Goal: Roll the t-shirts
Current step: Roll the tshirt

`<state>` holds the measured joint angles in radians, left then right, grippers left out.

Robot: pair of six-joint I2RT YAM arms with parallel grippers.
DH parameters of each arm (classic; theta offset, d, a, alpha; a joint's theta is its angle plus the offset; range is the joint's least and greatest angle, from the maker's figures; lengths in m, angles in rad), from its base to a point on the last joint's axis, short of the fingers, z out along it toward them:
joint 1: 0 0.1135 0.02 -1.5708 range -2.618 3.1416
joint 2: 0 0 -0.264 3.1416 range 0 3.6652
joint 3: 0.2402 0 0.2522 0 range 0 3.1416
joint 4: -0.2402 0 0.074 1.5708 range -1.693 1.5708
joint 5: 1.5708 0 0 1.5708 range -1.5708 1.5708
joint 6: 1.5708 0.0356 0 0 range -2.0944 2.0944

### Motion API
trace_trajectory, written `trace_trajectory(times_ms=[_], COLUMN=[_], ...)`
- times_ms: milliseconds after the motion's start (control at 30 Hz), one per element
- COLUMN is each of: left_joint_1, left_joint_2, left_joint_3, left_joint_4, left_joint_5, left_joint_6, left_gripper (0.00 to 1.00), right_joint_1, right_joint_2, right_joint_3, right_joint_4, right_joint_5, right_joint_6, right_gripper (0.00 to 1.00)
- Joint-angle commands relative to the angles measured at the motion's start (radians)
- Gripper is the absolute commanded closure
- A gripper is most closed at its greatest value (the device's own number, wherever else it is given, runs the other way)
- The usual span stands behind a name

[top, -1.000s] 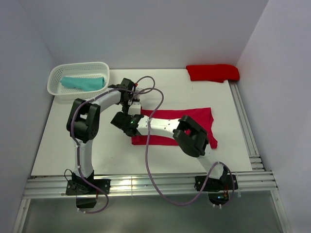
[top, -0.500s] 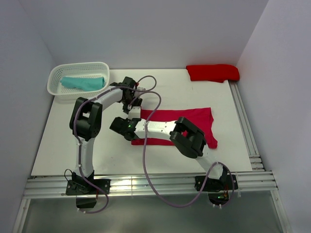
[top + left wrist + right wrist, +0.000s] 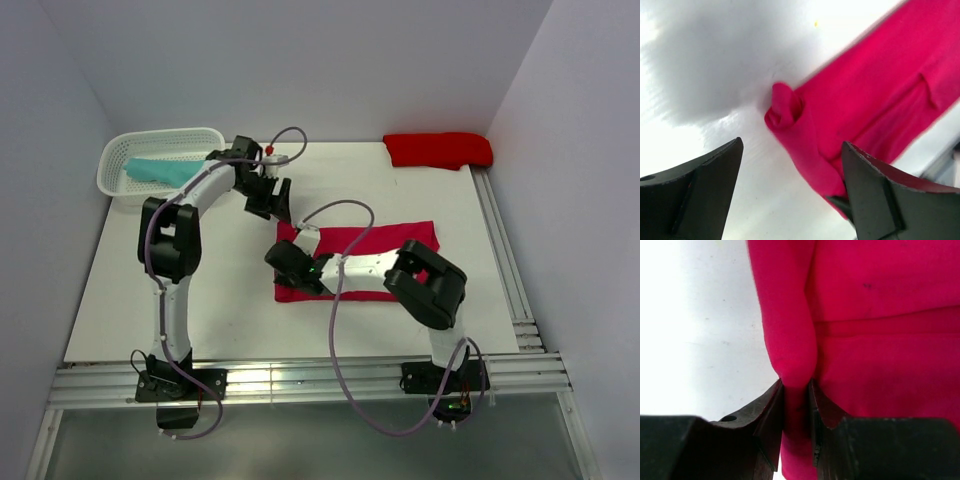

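Observation:
The crimson t-shirt [image 3: 395, 236] lies flat mid-table, its left edge turned into a short roll [image 3: 785, 105]. My right gripper [image 3: 290, 262] sits at that left edge; in the right wrist view it [image 3: 797, 390] is shut on the rolled crimson fold [image 3: 790, 340]. My left gripper [image 3: 270, 195] hangs open just behind the shirt's far left corner, holding nothing; its wrist view shows the jaws [image 3: 792, 145] wide apart above the roll. A scarlet t-shirt [image 3: 438, 150] lies bunched at the back right. The teal t-shirt [image 3: 160, 171] rests in the basket.
A white lattice basket [image 3: 160, 140] stands at the back left corner. Metal rails run along the table's right edge [image 3: 505, 260] and front edge [image 3: 300, 380]. The right arm's links and cable lie across the crimson shirt.
My left gripper opened, let go of the shirt's rolled corner and drew back from it. My right gripper shifted right and closed on the rolled left edge.

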<state>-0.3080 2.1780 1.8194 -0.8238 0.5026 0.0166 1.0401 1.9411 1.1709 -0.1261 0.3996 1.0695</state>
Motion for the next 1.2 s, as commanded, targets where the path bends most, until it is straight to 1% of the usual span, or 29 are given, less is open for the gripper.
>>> trace_trajectory(times_ms=[0,33,100,133,200,233,300,333,433,467,533,567,600,633,667,700,767,833,933,967,1000,1033,1067,1100,1133,1167], left_joint_1=[0.053,0.072,0.086,0.095,0.102,0.106,0.107,0.107,0.107,0.106,0.106,0.104,0.104,0.104,0.103,0.099,0.084,0.07,0.052,0.049,0.038,0.032,0.027,0.014,0.009,0.003], left_joint_2=[-0.089,-0.098,-0.119,-0.122,-0.123,-0.119,-0.103,-0.095,-0.063,-0.043,-0.026,-0.02,-0.009,-0.004,0.0,0.0,-0.003,-0.007,-0.014,-0.017,-0.018,-0.021,-0.024,-0.026,-0.029,-0.035], left_joint_3=[-0.044,-0.099,-0.152,-0.201,-0.247,-0.284,-0.318,-0.342,-0.38,-0.385,-0.393,-0.394,-0.396,-0.39,-0.387,-0.372,-0.358,-0.341,-0.319,-0.316,-0.31,-0.31,-0.307,-0.304,-0.304,-0.305], left_joint_4=[-0.003,0.033,0.067,0.089,0.144,0.162,0.215,0.23,0.307,0.319,0.359,0.371,0.386,0.387,0.382,0.373,0.347,0.327,0.296,0.287,0.282,0.276,0.262,0.256,0.253,0.244], left_joint_5=[0.21,0.241,0.292,0.307,0.353,0.367,0.401,0.433,0.452,0.449,0.436,0.401,0.389,0.348,0.32,0.294,0.219,0.173,0.087,0.039,0.022,0.001,-0.021,-0.054,-0.07,-0.087], left_joint_6=[0.04,0.049,0.055,0.065,0.06,0.056,0.045,0.036,-0.006,-0.009,-0.075,-0.093,-0.121,-0.13,-0.136,-0.133,-0.133,-0.138,-0.147,-0.149,-0.147,-0.144,-0.139,-0.13,-0.126,-0.119], left_gripper=[0.15,0.14,0.14,0.14,0.14,0.14,0.14,0.14,0.14,0.16,0.19,0.24,0.26,0.3,0.4,0.45,0.53,0.6,0.76,0.79,0.82,0.87,0.9,0.92,0.94,0.94], right_joint_1=[-0.055,-0.069,-0.106,-0.115,-0.138,-0.146,-0.158,-0.158,-0.16,-0.16,-0.158,-0.16,-0.16,-0.16,-0.161,-0.16,-0.161,-0.16,-0.16,-0.158,-0.158,-0.158,-0.155,-0.152,-0.147,-0.14], right_joint_2=[-0.044,-0.053,-0.054,-0.039,-0.012,0.005,0.062,0.079,0.139,0.148,0.171,0.176,0.182,0.183,0.183,0.182,0.17,0.159,0.144,0.134,0.124,0.111,0.075,0.055,0.029,-0.011], right_joint_3=[-0.199,-0.239,-0.345,-0.375,-0.448,-0.464,-0.499,-0.507,-0.53,-0.536,-0.553,-0.559,-0.565,-0.567,-0.567,-0.568,-0.564,-0.557,-0.55,-0.544,-0.541,-0.533,-0.515,-0.499,-0.478,-0.418], right_joint_4=[0.316,0.454,0.589,0.715,0.843,0.953,1.046,1.121,1.232,1.253,1.314,1.327,1.336,1.339,1.336,1.329,1.301,1.265,1.219,1.197,1.127,1.078,1.021,0.876,0.787,0.69], right_joint_5=[-0.22,-0.288,-0.34,-0.367,-0.434,-0.452,-0.49,-0.499,-0.518,-0.521,-0.522,-0.522,-0.522,-0.521,-0.522,-0.521,-0.516,-0.515,-0.51,-0.502,-0.496,-0.487,-0.461,-0.443,-0.417,-0.357], right_joint_6=[0.072,0.089,0.151,0.171,0.239,0.26,0.32,0.336,0.389,0.409,0.426,0.438,0.441,0.445,0.445,0.442,0.431,0.42,0.406,0.402,0.394,0.371,0.353,0.333,0.282,0.255], right_gripper=[0.7,0.7,0.7,0.7,0.7,0.7,0.71,0.71,0.71,0.71,0.71,0.71,0.72,0.72,0.72,0.72,0.72,0.72,0.72,0.71,0.7,0.67,0.65,0.62,0.56,0.52])
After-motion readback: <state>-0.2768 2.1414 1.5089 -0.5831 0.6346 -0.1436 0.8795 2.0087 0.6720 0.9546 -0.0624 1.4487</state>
